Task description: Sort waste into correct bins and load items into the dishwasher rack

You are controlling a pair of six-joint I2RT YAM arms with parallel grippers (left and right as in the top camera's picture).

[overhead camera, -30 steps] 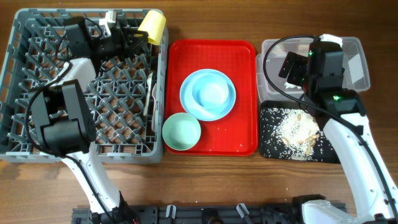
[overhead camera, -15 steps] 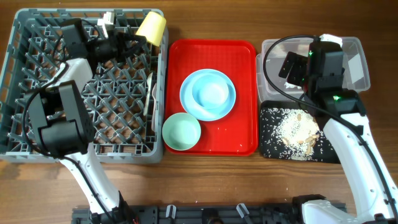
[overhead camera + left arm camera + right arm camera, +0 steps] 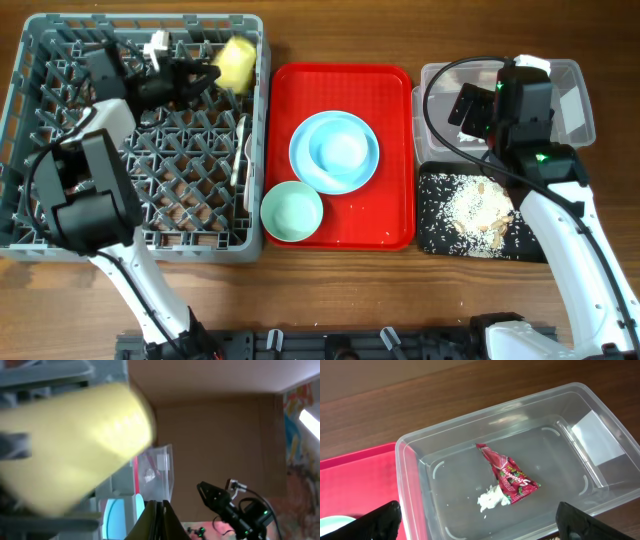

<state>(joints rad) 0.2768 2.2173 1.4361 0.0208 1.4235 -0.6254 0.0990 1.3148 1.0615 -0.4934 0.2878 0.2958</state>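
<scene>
1. The left pincer reaches over the far right corner of the dishwasher rack. It is closed on nothing, beside the yellow cup, which lies on its side above the pegs.
2. The left wrist view shows the cup only as a blur.
3. The right pincer hovers over the clear tub, spread wide and holding nothing.
4. The tub contains the red wrapper, with the white tissue touching it.
5. The black tray, just near of the tub, holds the rice scraps.
6. On the counter, the red tray carries the blue plate, with a mint bowl on the plate. The second mint bowl sits at the tray's near left corner.
7. White cutlery lies inside the rack's right wall.
</scene>
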